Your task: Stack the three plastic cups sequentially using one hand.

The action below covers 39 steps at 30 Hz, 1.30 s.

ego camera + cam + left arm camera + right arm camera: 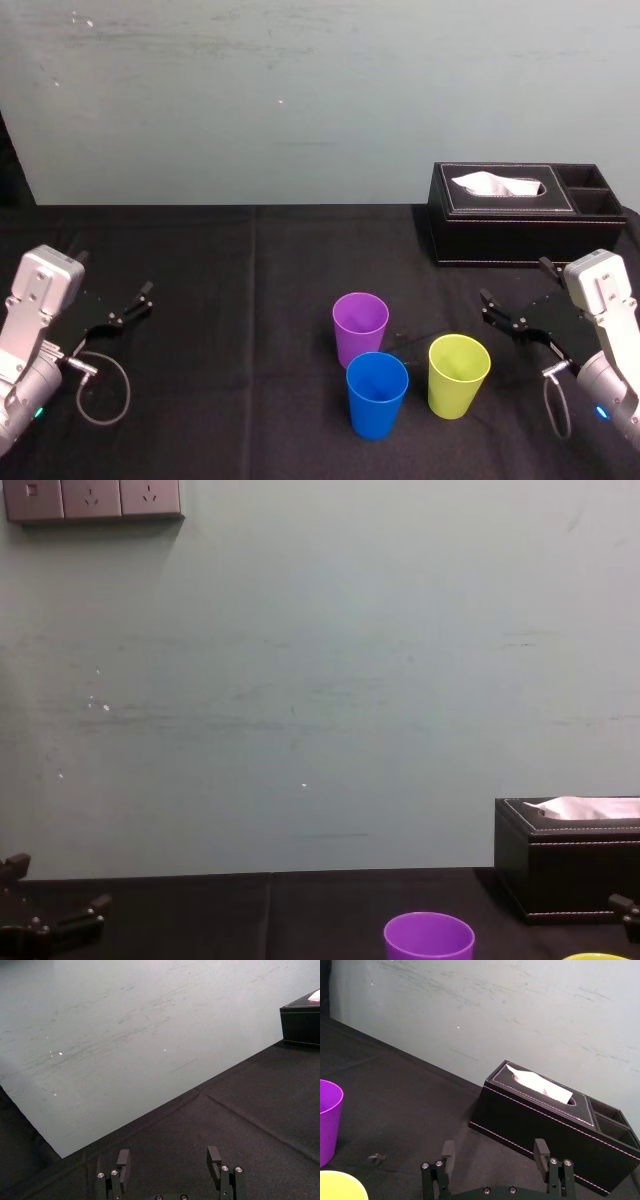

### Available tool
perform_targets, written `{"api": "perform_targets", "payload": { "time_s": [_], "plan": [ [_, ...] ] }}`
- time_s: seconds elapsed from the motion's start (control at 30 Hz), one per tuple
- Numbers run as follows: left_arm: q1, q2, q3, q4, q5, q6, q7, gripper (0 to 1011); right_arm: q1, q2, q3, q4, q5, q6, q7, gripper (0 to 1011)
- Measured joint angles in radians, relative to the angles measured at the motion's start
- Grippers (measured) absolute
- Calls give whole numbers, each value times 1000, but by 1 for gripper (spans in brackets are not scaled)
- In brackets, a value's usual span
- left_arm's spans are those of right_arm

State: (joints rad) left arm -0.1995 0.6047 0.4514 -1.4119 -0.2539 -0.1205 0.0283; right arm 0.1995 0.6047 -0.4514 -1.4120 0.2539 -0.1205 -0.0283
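Note:
Three plastic cups stand upright and apart on the black tablecloth [250, 300]: the purple cup [360, 328] [327, 1120] [428, 937] farthest back, the blue cup [377, 394] just in front of it, and the yellow-green cup [458, 375] [340, 1186] to their right. All three are empty. To the right of the yellow-green cup my right gripper [515, 283] [495, 1147] hovers open, holding nothing. Far off on the left side my left gripper [130, 305] [169, 1156] is parked, open and empty.
A black tissue box [525, 212] [545, 1125] [565, 865] with a white tissue stands at the back right, behind the right gripper. A pale wall [300, 100] closes off the far edge of the table. Bare cloth lies between the left gripper and the cups.

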Motion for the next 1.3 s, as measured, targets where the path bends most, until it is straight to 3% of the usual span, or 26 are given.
{"api": "perform_targets", "payload": {
  "time_s": [1.3],
  "plan": [
    [0, 0, 0, 0, 0, 0, 0, 1000, 0, 0, 0, 0, 0, 0, 0, 1002]
  ]
}}
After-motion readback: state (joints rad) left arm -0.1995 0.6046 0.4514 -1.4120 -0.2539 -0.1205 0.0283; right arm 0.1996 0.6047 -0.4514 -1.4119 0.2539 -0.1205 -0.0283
